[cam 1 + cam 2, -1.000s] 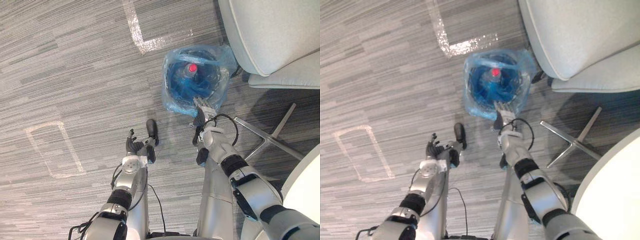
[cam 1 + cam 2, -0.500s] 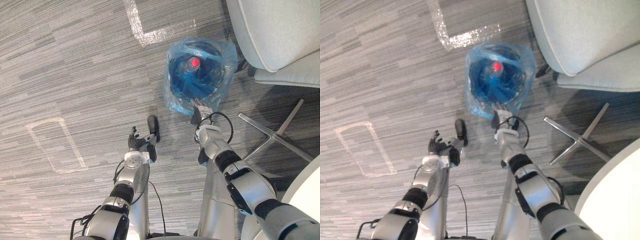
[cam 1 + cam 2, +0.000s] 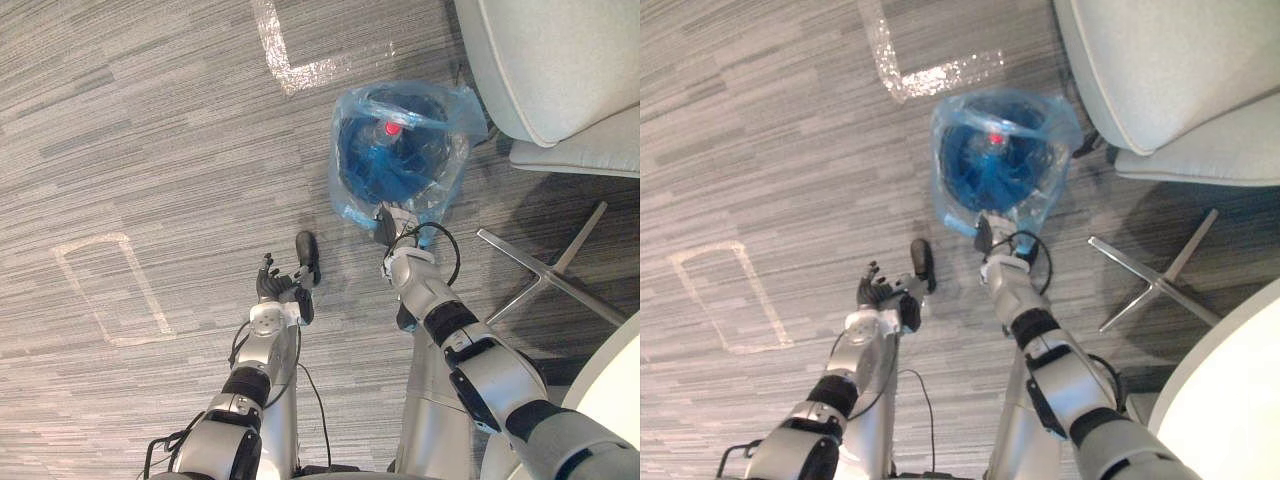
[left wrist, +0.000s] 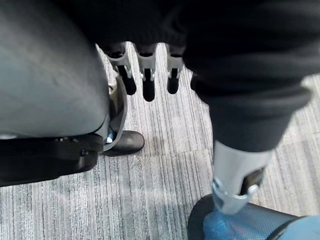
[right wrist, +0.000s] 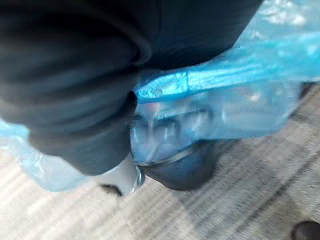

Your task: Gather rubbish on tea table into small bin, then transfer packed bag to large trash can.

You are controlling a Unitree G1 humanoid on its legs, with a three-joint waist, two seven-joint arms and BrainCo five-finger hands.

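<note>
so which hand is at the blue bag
The right hand, at the near edge of the blue bag. The left hand hangs open over the carpet, apart from the bag and holding nothing.

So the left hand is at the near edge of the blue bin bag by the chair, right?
No: it is the right hand at the near edge of the blue bin bag by the chair, as the left eye view shows. The left hand hangs apart, above the carpet.

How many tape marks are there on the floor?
2: a corner-shaped mark beyond the blue-bagged bin, and a rectangular outline at the robot's left. Others may be hidden.
</note>
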